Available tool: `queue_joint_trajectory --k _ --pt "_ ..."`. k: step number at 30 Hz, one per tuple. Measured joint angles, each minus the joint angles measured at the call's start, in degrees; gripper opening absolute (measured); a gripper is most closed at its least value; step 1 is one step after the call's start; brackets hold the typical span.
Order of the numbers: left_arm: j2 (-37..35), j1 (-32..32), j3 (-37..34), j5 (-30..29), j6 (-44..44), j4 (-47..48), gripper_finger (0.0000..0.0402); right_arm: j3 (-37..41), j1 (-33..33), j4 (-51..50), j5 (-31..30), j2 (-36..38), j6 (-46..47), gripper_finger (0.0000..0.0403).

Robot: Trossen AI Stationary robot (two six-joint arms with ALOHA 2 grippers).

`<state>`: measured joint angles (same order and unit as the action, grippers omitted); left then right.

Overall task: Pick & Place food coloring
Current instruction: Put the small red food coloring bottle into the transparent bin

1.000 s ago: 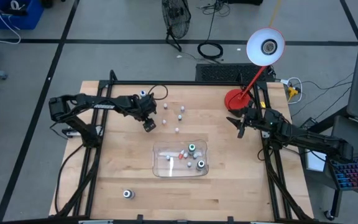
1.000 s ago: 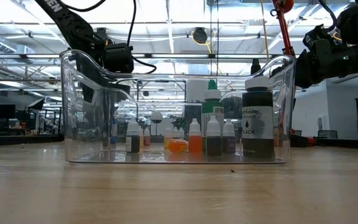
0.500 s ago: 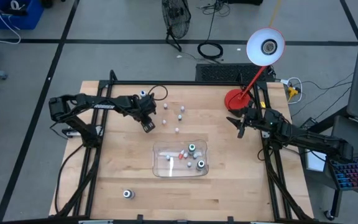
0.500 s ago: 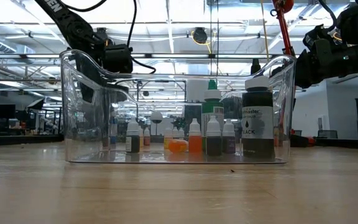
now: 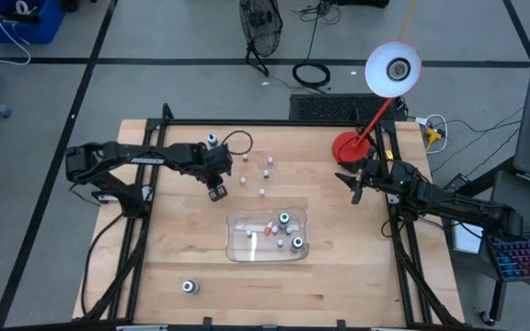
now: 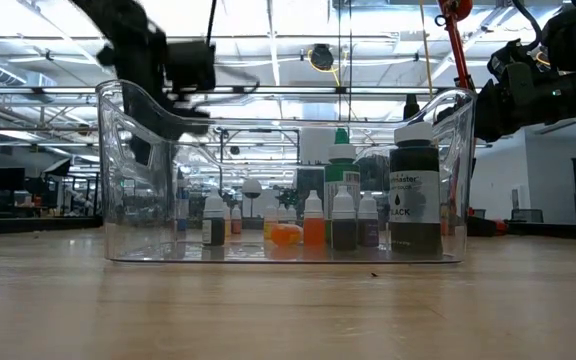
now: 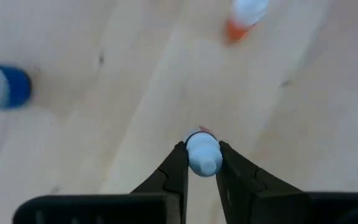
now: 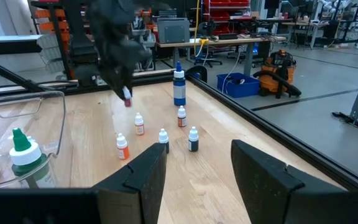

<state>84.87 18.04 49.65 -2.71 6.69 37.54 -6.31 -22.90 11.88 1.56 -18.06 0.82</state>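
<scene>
My left end effector (image 7: 201, 163) is hanging above the far left part of the table (image 5: 191, 248), and its two fingers (image 7: 174, 174) are clamping a small bottle (image 7: 202, 152) with a whitish cap and a reddish body. In the right wrist view this bottle is hanging clear of the wood.

My right end effector (image 5: 356, 188) is waiting at the right edge of the table beside the red lamp base (image 5: 347, 147). Its fingers are standing partly apart and I am gripping nothing with it.

Counting loose bottles on the table beyond the tray, in the right wrist view: I am seeing five small ones, two orange-bodied (image 8: 122, 148), one reddish, one dark (image 8: 193, 139) and one of a colour I cannot tell. One taller blue bottle (image 8: 178, 87) is standing upright behind them, near the far edge.

The clear tray (image 5: 239, 248) is sitting near the table's middle. In the high view I am counting two larger bottles (image 5: 284, 220) inside it, plus a few small bottles whose number I cannot tell. The low view is showing a black-labelled bottle (image 6: 415, 200) and a green-topped bottle (image 6: 340, 165) in the tray.

One larger bottle (image 5: 189, 286) is standing alone near the table's front left, well apart from the tray.
</scene>
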Motion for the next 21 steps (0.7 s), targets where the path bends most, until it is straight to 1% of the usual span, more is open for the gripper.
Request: queue_joint_trajectory --k 2,5,8,11,15,17,19,21 --pt "-1.2 -3.2 2.9 -1.6 1.3 3.6 0.0060 0.0 0.0 0.0 0.0 0.0 0.0 0.0171" --pt "-2.4 -9.2 9.2 -4.1 3.7 10.1 0.0060 0.0 0.0 -0.1 0.0 0.0 0.0 0.0171" --pt "-2.5 -15.6 16.8 -6.4 6.7 15.8 0.0060 0.0 0.0 -0.1 0.0 0.0 0.0 0.0171" --pt "-1.0 -21.7 24.8 -8.4 8.5 18.1 0.0060 0.0 0.0 0.0 0.0 0.0 0.0 0.0171" --pt "4.7 -27.4 34.9 -9.7 9.9 20.9 0.0060 0.0 0.0 0.0 0.0 0.0 0.0 0.0171" --pt "9.0 -29.5 38.9 -9.9 9.1 22.5 0.0060 0.0 0.0 0.0 0.0 0.0 0.0 0.0171" --pt "13.3 -31.0 41.3 -9.8 7.3 23.9 0.0060 0.0 0.0 -0.1 0.0 0.0 0.0 0.0171" --pt "17.0 -31.8 42.2 -9.1 5.9 23.8 0.0059 0.0 0.0 0.0 0.0 0.0 0.0 0.0171"
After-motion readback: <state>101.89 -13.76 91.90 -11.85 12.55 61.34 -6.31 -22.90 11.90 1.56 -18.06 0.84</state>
